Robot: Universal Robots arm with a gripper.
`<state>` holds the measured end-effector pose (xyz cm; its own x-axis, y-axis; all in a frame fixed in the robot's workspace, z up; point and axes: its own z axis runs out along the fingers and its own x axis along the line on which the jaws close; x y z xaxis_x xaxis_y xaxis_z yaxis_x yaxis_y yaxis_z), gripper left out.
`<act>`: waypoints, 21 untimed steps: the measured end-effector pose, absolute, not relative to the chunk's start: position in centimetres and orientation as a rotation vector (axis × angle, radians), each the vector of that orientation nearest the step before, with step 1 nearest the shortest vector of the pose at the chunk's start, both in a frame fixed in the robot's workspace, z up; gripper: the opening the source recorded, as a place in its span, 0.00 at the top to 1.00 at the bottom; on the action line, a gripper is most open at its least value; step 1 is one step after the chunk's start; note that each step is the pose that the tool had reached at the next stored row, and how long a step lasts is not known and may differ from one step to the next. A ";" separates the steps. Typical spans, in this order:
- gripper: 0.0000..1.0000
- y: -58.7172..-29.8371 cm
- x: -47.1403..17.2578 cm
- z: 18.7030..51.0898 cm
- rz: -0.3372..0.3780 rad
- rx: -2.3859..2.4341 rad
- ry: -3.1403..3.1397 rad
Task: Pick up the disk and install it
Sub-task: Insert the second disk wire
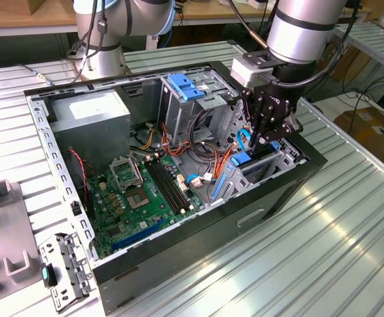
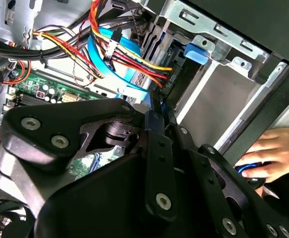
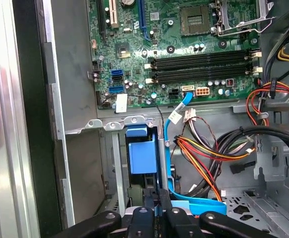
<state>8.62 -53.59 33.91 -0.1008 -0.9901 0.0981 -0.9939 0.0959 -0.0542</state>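
Pincer (image 1: 263, 135) hovers just above the disk (image 1: 251, 162).

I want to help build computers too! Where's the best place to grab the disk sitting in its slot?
Grab it by the thin blue edge facing the open side of the case, coming straight in from there. The disk stands on edge in a tight metal slot, so its flat sides are walled in. The end effector is at that edge now.
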 end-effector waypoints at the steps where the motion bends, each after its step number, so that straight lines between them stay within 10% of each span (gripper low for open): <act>1: 0.83 -53.6 8.6 34.0 0.165 2.082 -2.298; 21: 0.89 -53.6 8.6 36.7 0.166 2.081 -2.298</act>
